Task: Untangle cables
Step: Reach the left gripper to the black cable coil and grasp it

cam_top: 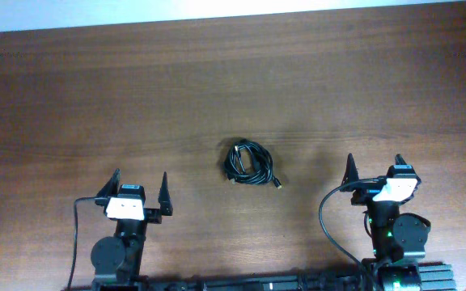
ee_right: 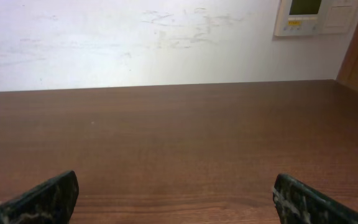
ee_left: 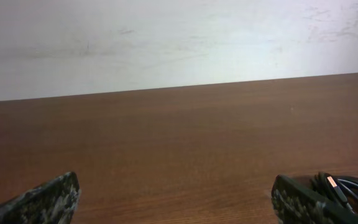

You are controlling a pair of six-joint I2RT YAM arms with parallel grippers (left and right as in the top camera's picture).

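The cables (cam_top: 249, 162) lie as one small black coiled bundle in the middle of the wooden table, with a metallic-tipped plug sticking out at its lower right. My left gripper (cam_top: 140, 190) is open and empty, down and to the left of the bundle. My right gripper (cam_top: 374, 171) is open and empty, to the right of it. In the left wrist view the cables (ee_left: 347, 190) peek out behind the right finger at the lower right edge; the left gripper (ee_left: 176, 202) holds nothing. The right wrist view shows only bare table between the right gripper's (ee_right: 176, 199) fingers.
The brown wooden table (cam_top: 217, 81) stretches to a white wall at its far edge. A wall control panel (ee_right: 316, 15) shows at the top right of the right wrist view. Thicker black arm wires (cam_top: 326, 218) loop beside the arm bases.
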